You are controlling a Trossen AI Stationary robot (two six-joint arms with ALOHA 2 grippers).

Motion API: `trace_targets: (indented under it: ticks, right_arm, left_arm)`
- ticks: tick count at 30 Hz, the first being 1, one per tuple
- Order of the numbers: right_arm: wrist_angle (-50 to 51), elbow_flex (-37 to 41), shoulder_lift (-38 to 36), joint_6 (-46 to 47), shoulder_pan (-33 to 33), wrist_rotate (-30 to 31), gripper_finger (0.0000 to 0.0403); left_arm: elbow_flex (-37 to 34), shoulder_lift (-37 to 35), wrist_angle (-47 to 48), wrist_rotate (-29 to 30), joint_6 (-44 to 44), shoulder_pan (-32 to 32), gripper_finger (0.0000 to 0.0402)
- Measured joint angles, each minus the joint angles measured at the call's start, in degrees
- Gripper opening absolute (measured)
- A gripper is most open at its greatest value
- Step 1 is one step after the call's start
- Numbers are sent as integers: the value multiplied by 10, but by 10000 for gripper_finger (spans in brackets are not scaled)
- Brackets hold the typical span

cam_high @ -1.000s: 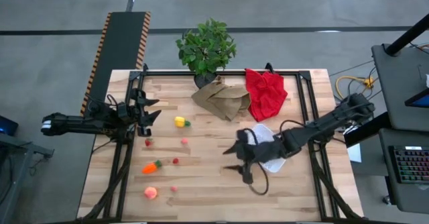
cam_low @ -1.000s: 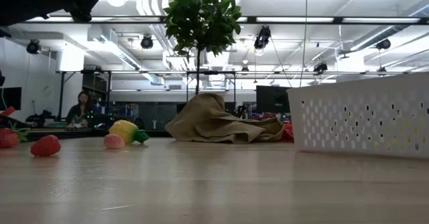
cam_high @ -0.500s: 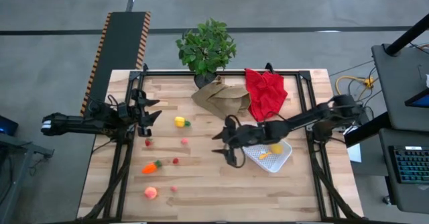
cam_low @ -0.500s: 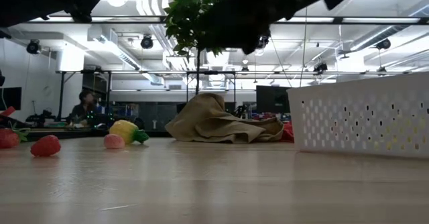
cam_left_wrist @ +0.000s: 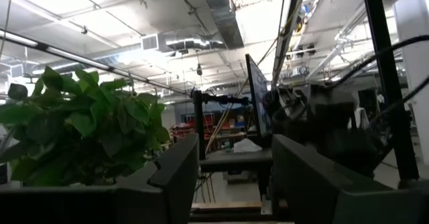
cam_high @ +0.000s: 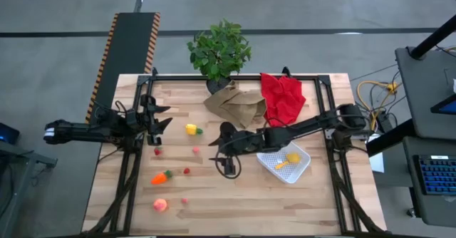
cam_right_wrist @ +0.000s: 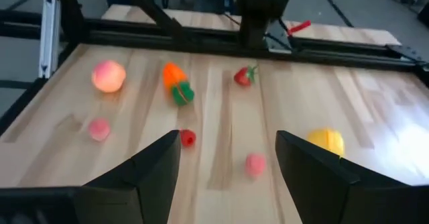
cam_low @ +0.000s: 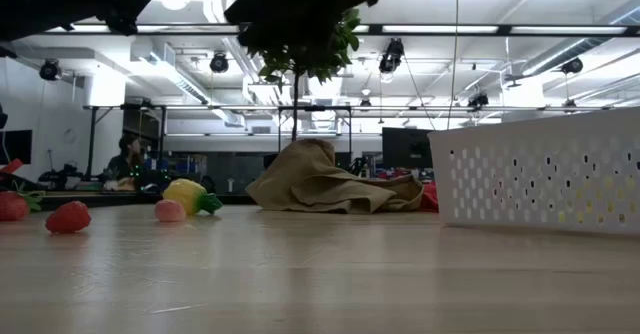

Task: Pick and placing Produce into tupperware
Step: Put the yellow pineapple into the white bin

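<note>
High view: carrot [cam_high: 162, 177] lies green top toward the open right hand [cam_high: 219, 152]; left hand [cam_high: 158, 118] open.

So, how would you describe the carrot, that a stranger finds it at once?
Start at the light wooden table and go to its left half, where small toy produce lies scattered. The orange toy carrot with a green top lies there; it is the only long, pointed piece, its neighbours being round.
</note>
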State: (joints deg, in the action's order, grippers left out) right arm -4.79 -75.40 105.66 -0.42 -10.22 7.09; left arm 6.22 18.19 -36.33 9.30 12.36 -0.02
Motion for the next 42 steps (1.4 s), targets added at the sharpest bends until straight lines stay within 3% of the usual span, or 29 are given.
trace_targets:
  ticks: [7,17,22,30,36,42]
  right_arm:
    - [1,81,-93,-16,-10,-12,204]
    - [-1,330,-359,29,-13,-27,20]
    - [-1,426,-496,44,-15,51,10]
    - [3,528,-651,50,-15,82,9]
    - [-17,597,-714,74,-16,84,8]
    - [-123,671,-732,60,-16,74,8]
  left_arm:
    - [0,2,3,0,-12,0,176]
    - [0,1,13,0,-17,0,176]
    - [0,1,18,0,-17,0,176]
    - [0,2,29,0,-17,0,176]
    - [0,2,29,0,-17,0,176]
    - [0,2,29,0,-17,0,176]
